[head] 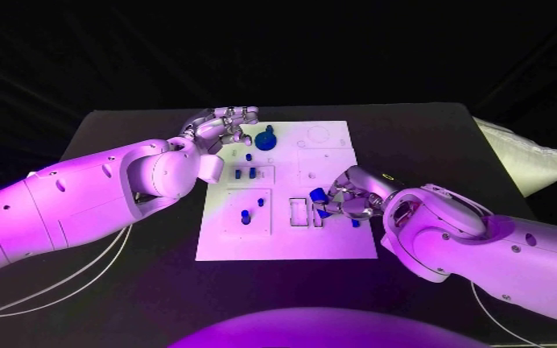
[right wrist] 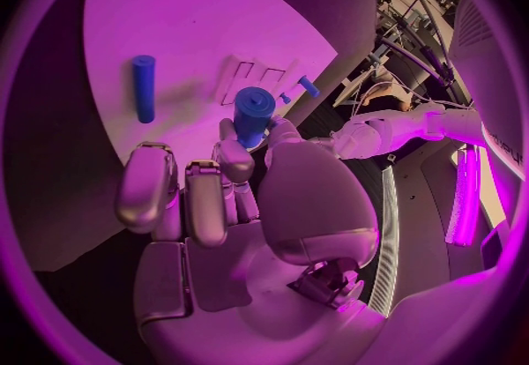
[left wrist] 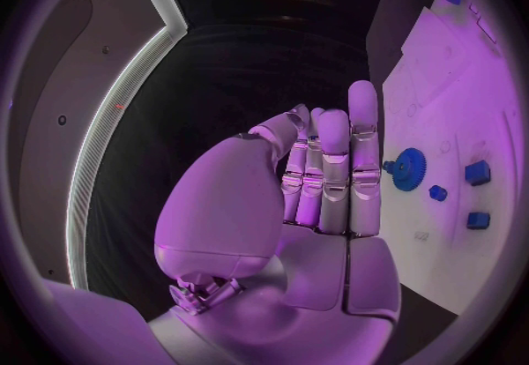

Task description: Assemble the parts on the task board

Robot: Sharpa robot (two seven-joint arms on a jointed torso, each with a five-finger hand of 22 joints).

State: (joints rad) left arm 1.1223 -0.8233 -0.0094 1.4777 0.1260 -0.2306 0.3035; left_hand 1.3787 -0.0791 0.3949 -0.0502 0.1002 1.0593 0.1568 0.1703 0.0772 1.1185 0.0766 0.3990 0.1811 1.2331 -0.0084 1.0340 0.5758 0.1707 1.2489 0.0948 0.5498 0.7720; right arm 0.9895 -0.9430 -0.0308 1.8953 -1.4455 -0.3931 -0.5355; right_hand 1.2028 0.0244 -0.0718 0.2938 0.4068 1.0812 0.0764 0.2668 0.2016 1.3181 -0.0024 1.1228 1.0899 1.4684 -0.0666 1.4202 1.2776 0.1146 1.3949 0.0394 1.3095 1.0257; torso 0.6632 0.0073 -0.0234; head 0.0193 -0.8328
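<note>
Flat white task board (head: 331,243), rectangular, lying mid-tabletop (head: 430,134), matte black all round. Small blue parts standing in its recesses: a toothed gear (head: 267,139) on a peg near the far edge, short pegs (head: 244,174) in a square pocket, another (head: 246,217) lower down. Right hand (head: 344,199) low over the board's right side, fingers (right wrist: 234,162) curled in, pinching a stubby blue cylinder (right wrist: 252,114), smooth with a flat round top. Just beyond it, a slim blue rod (right wrist: 145,87) standing upright on the board. Left hand (head: 217,130) at the board's far left corner, beside the gear, fingers (left wrist: 331,175) straight and pressed together, holding nothing, palm metal glossy. Parts under the right hand's knuckles hard to make out from the head view.
</note>
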